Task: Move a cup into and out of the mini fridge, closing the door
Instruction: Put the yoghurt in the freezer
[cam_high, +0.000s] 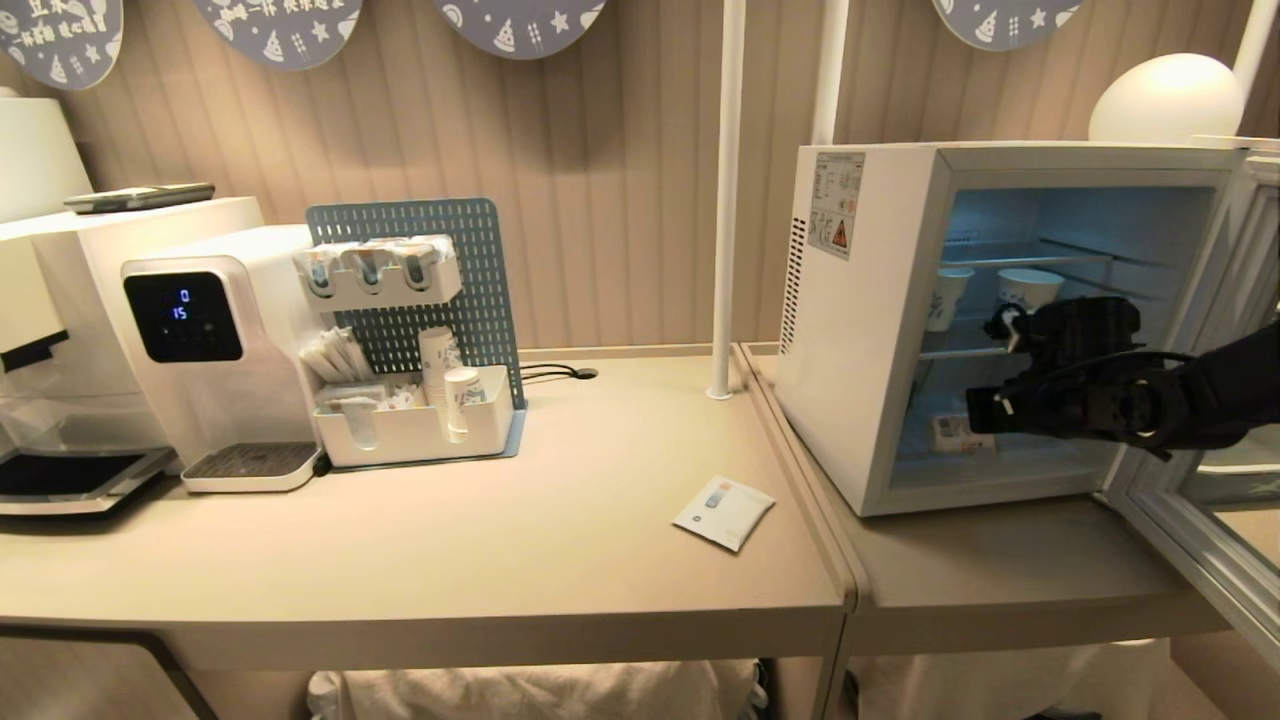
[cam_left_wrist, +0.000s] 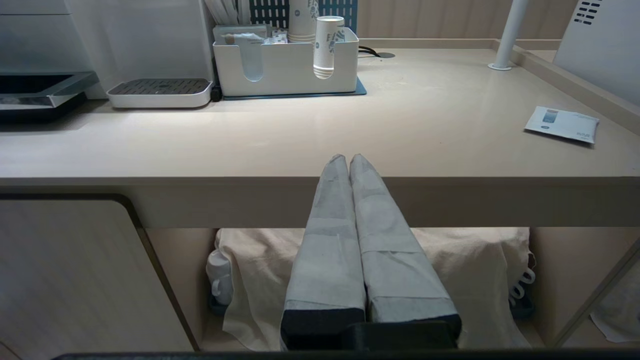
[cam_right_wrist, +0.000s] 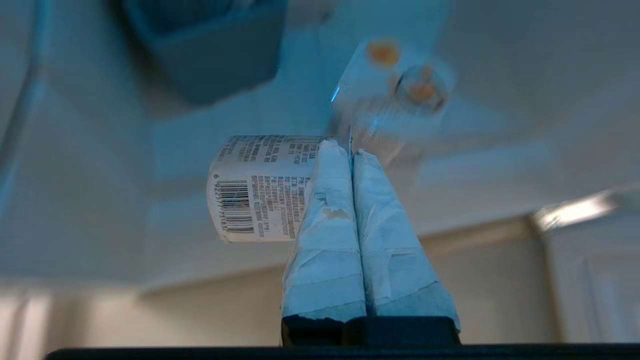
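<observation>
The white mini fridge (cam_high: 860, 330) stands open on the right side table, and its door (cam_high: 1195, 540) is swung out to the right. Two white patterned cups (cam_high: 945, 297) (cam_high: 1030, 290) stand on its middle wire shelf. My right arm (cam_high: 1100, 390) reaches into the opening below that shelf. In the right wrist view my right gripper (cam_right_wrist: 351, 150) is shut on the edge of a white labelled cup. It holds the cup over the fridge floor. My left gripper (cam_left_wrist: 348, 157) is shut and parked at the table's front edge.
A water dispenser (cam_high: 210, 350) and a white organizer (cam_high: 420, 430) with stacked paper cups (cam_high: 460, 395) stand at the back left. A small sachet (cam_high: 723, 512) lies near the table's right end. A white pole (cam_high: 725, 200) rises between table and fridge. Cloth-covered things (cam_left_wrist: 450, 270) sit under the table.
</observation>
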